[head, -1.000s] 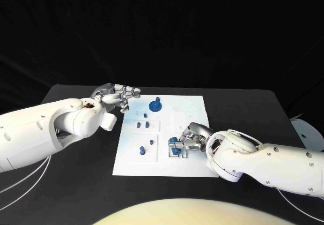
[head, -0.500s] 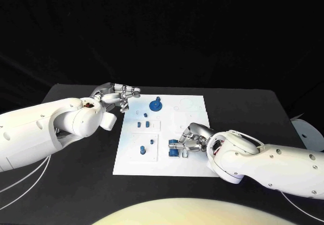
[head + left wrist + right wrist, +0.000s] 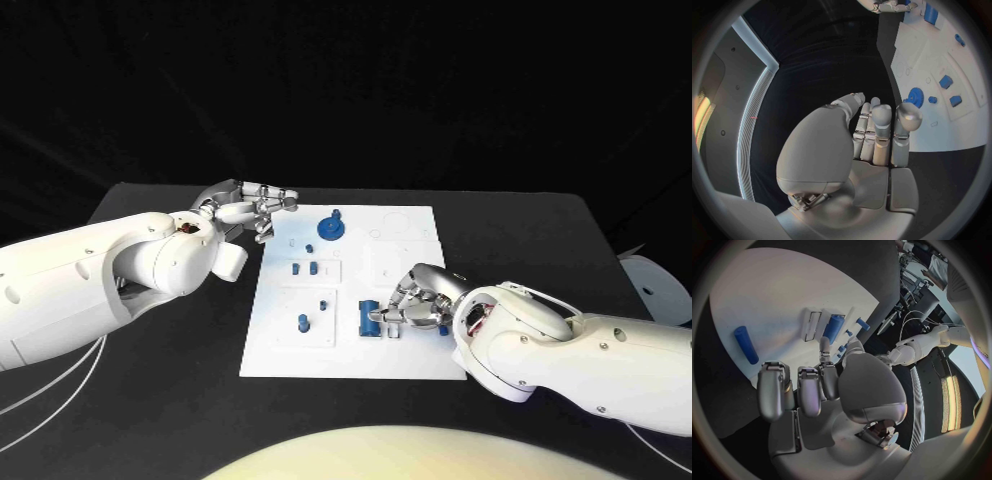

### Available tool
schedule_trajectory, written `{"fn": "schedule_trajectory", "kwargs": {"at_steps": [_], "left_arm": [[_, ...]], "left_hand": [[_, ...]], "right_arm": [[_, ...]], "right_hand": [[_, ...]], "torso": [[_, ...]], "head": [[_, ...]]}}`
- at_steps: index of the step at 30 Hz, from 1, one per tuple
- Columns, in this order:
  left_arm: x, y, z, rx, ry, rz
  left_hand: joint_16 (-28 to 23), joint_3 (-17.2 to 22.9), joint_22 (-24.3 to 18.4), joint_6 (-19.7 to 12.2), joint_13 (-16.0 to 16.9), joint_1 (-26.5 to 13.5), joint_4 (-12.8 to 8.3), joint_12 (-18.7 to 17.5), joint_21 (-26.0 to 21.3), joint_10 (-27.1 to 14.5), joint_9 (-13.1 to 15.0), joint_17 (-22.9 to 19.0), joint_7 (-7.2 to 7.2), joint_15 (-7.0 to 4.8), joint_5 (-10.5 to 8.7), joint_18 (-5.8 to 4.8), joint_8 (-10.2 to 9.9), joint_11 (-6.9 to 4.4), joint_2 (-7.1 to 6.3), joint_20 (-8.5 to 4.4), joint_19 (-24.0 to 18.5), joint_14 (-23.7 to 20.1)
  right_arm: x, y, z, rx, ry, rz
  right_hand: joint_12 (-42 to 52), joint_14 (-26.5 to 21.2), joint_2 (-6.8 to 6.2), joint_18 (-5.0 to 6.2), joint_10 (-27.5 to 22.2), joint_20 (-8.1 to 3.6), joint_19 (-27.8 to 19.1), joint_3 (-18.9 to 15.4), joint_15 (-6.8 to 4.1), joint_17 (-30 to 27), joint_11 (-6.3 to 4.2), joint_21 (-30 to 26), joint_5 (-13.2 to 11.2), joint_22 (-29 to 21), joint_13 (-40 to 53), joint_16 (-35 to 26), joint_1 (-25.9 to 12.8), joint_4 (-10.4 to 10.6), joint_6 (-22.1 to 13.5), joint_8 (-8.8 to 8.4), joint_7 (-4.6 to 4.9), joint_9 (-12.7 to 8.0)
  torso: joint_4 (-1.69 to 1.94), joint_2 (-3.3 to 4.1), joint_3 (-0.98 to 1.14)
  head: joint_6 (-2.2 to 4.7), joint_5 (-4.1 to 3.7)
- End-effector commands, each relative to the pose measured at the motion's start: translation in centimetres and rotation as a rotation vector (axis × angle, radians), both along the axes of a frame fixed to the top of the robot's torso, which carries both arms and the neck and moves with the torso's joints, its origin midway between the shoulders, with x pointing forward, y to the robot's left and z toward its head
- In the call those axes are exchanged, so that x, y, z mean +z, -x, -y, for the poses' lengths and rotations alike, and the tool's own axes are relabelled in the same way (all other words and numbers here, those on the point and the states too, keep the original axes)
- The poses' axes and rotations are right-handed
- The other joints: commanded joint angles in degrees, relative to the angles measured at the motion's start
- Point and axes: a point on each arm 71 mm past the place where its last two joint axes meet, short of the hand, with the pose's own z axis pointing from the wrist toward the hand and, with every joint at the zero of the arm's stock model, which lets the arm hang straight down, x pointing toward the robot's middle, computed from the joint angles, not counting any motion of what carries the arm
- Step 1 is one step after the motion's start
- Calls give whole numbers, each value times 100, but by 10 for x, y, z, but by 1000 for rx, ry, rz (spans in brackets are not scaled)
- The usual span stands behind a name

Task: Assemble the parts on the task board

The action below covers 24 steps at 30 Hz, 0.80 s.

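Observation:
The white task board (image 3: 411, 350) lies mid-table. A blue cylinder (image 3: 369, 318) lies in a small holder on the board's near right; in the right wrist view the cylinder (image 3: 832, 328) sits in that bracket. My right hand (image 3: 415, 305) hovers just right of it, fingers curled, thumb tip close to the cylinder's end, gripping nothing. A blue gear with a knob (image 3: 332, 228) stands at the far side. Small blue pegs (image 3: 303, 267) and another blue piece (image 3: 304, 322) sit on the left half. My left hand (image 3: 253, 205) is at the board's far-left corner, fingers straight, holding nothing.
A white round object (image 3: 652, 281) sits at the table's right edge. The left wrist view shows the board (image 3: 942, 130) with the gear (image 3: 915, 94) and several blue pieces. A loose blue rod (image 3: 746, 344) lies on the board beyond my right hand's fingers.
My right hand has drawn back slightly to the right and nearer, uncovering the blue cylinder in its holder. The left hand has hardly moved.

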Motion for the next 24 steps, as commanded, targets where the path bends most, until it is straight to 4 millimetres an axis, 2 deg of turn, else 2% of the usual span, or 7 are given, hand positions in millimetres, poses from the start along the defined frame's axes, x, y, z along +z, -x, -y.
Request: {"fn": "schedule_trajectory", "kwargs": {"at_steps": [1, 5, 9, 10, 14, 19, 24], "left_arm": [[1, 0, 3, -15, 12, 5], [1, -1, 3, -15, 12, 7], [1, -1, 3, -14, 13, 9], [1, -1, 3, -14, 13, 9], [0, -1, 3, -15, 13, 10], [0, -1, 4, -16, 13, 10], [0, -1, 4, -18, 14, 9]], "left_hand": [[32, -6, -5, -39, 5, -11, 11, 20, -29, -37, -5, 0, 3, 38, 36, 56, 30, -4, -2, 20, 9, -6], [32, -6, -5, -39, 5, -11, 11, 20, -29, -37, -5, 0, 3, 38, 36, 56, 30, -4, -2, 20, 9, -6], [32, -6, -5, -39, 5, -11, 11, 20, -29, -37, -5, 0, 3, 38, 36, 56, 30, -4, -2, 20, 9, -6], [32, -6, -3, -40, 6, -10, 10, 25, -28, -41, -5, -2, 3, 38, 35, 55, 32, -4, -1, 20, 10, -7], [32, -7, -3, -41, 7, -10, 10, 27, -27, -43, -5, -3, 3, 38, 35, 55, 32, -4, -1, 19, 11, -7], [32, -7, -3, -41, 7, -10, 10, 27, -27, -43, -5, -3, 3, 38, 35, 55, 32, -4, -1, 19, 11, -7], [33, -6, -3, -41, 7, -9, 10, 28, -28, -43, -5, -2, 3, 38, 35, 55, 33, -4, -1, 20, 11, -7]], "right_arm": [[5, 2, 3, 25, 3, 43], [11, 0, 15, 11, 13, 58], [16, -4, 36, -9, 45, 82], [17, -5, 44, -13, 64, 96], [19, -6, 63, -18, 120, 133], [18, -5, 78, -22, 172, 156], [12, 0, 82, -25, 187, 153]], "right_hand": [[38, 525, 13, -66, 76, -54, 254, 38, -40, 1083, -53, 44, 92, 1252, 517, 4, 113, 2, 0, 24, -25, 17], [32, 522, 25, -65, 75, -54, 250, 42, -35, 1074, -43, 33, 292, 1250, 524, -1, 278, -16, -59, -5, -7, 22], [12, 521, 25, -66, 64, -41, 251, 45, -16, 1071, -17, 36, 386, 1251, 520, -3, 448, -42, -141, -69, 27, 5], [8, 523, 36, -67, 62, -36, 252, 66, -11, 1078, -11, 42, 487, 1252, 521, 0, 544, -71, -166, -97, 35, -5], [13, 527, 49, -74, 64, -27, 264, 82, -2, 1097, -3, 75, 624, 1261, 533, 9, 667, -90, -171, -134, 43, -23], [43, 533, 81, -84, 81, -23, 284, 91, -1, 1124, -6, 128, 725, 1276, 561, 23, 724, -72, -140, -153, 38, -35], [33, 534, 94, -86, 81, -23, 287, 54, -6, 1130, -14, 137, 770, 1278, 560, 26, 687, 1, -65, -144, 23, -31]], "torso": [[6, -3, 3], [4, -6, 3], [-12, -18, -5], [-18, -21, -6], [-39, -24, 1], [-35, -24, -3], [-36, -18, 1]], "head": [[21, -20], [51, -51], [66, -137], [74, -166], [84, -206], [84, -245], [71, -270]]}}
